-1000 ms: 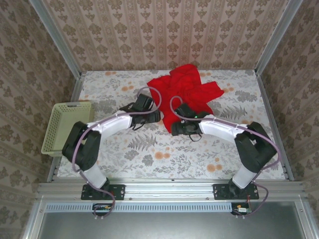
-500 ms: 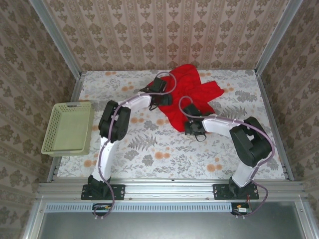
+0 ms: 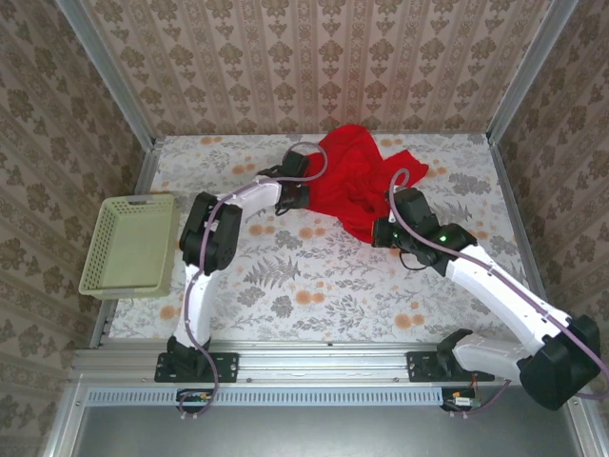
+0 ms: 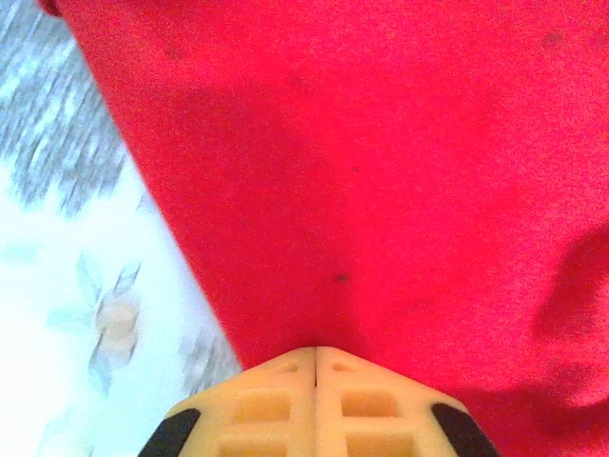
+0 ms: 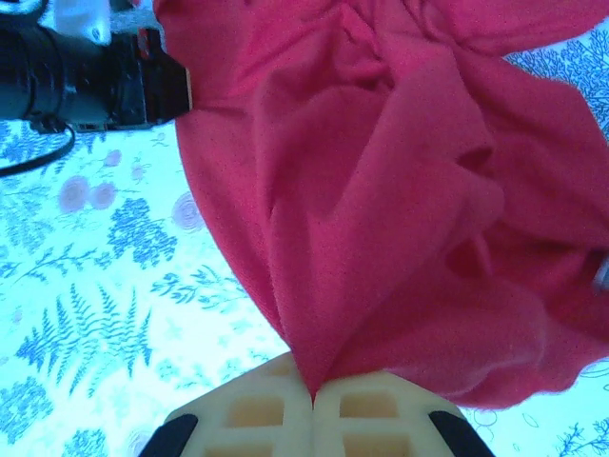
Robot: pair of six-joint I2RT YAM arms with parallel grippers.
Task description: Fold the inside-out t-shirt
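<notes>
Just now the left pincer (image 4: pixel 314 352) was clenched on the inside-out t-shirt (image 3: pixel 357 176) at its nine-o'clock edge, and the right pincer (image 5: pixel 312 392) apparently at five o'clock, so lifting can be started.

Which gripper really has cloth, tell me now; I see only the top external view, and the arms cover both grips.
Observer: In the left wrist view the left gripper is shut, with an edge of the t-shirt running into its closed tips.
Operator: Now report the right one.
Observer: In the right wrist view the right gripper is shut on a pinch of the red cloth, and folds fan out from its tips.
</notes>
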